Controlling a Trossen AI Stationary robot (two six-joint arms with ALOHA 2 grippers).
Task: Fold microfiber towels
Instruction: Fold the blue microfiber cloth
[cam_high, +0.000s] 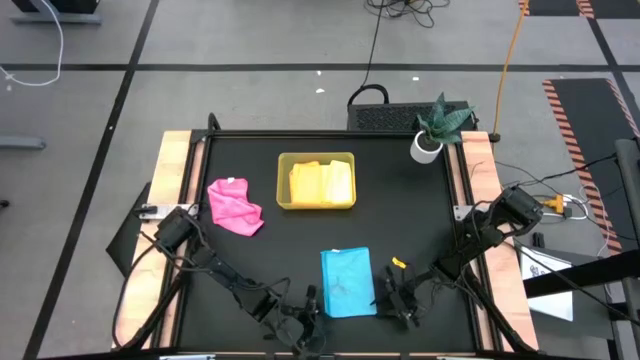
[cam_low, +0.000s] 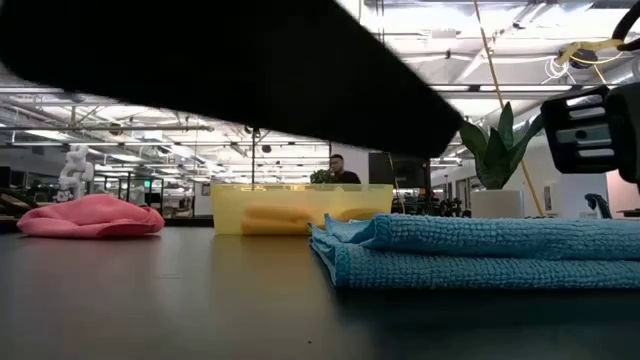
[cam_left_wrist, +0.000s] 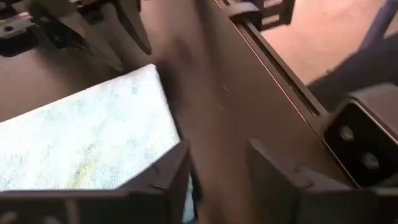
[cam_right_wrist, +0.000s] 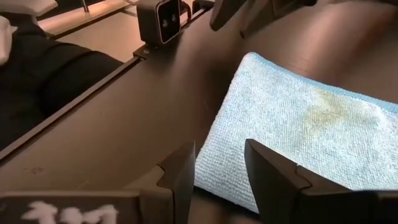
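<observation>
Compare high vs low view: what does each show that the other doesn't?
Only high: both open grippers flanking the folded blue towel, left gripper and right gripper, plus the whole table layout.
Only low: the blue towel's stacked layers edge-on, and a person in the room behind.
Both: blue towel, crumpled pink towel, tray holding the yellow towel, potted plant.

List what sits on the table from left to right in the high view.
Pink towel → tray holding the yellow towel → blue towel → small orange item → potted plant.
</observation>
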